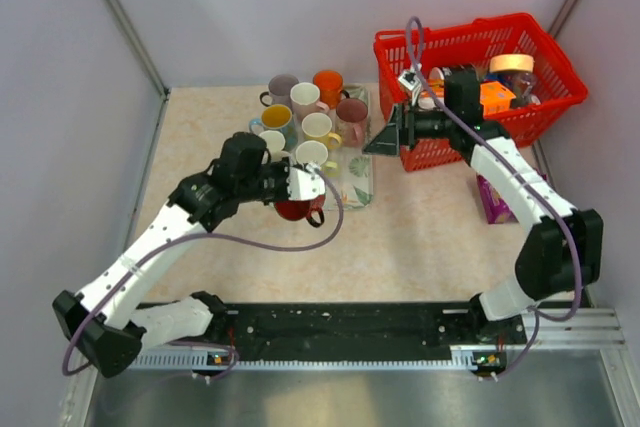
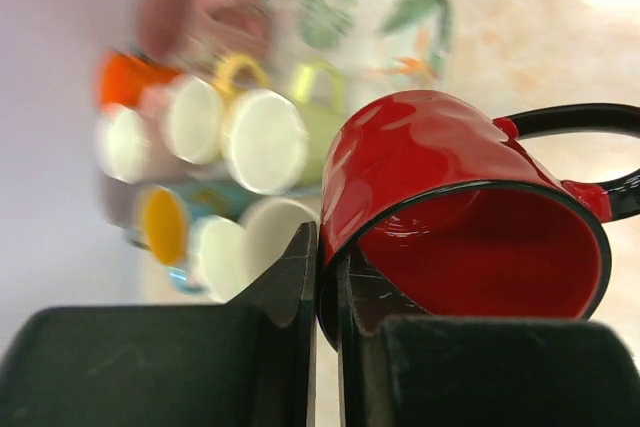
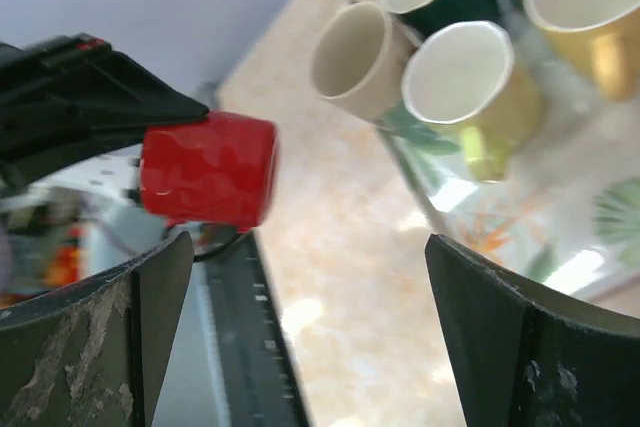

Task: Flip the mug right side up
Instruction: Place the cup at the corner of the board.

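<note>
The beige table [image 1: 420, 237] carries a red basket [image 1: 460, 42] at its far right, full of odds and ends. Left of the basket lies a leaf-patterned tray [image 1: 358, 182] with a cluster of mugs [image 1: 305, 117] on its far part, all mouth up (orange, yellow, cream, pink and teal among them). The red mug [image 1: 296, 210] is at the tray's near left corner. It is tipped on its side with its black handle out to one side. It is held well above the table. The left gripper [image 2: 326, 252] is clamped on the red mug's rim, one finger inside the mouth and one outside. The right gripper [image 1: 383, 140] hangs between tray and basket, jaws spread wide and holding nothing, facing the red mug.
</note>
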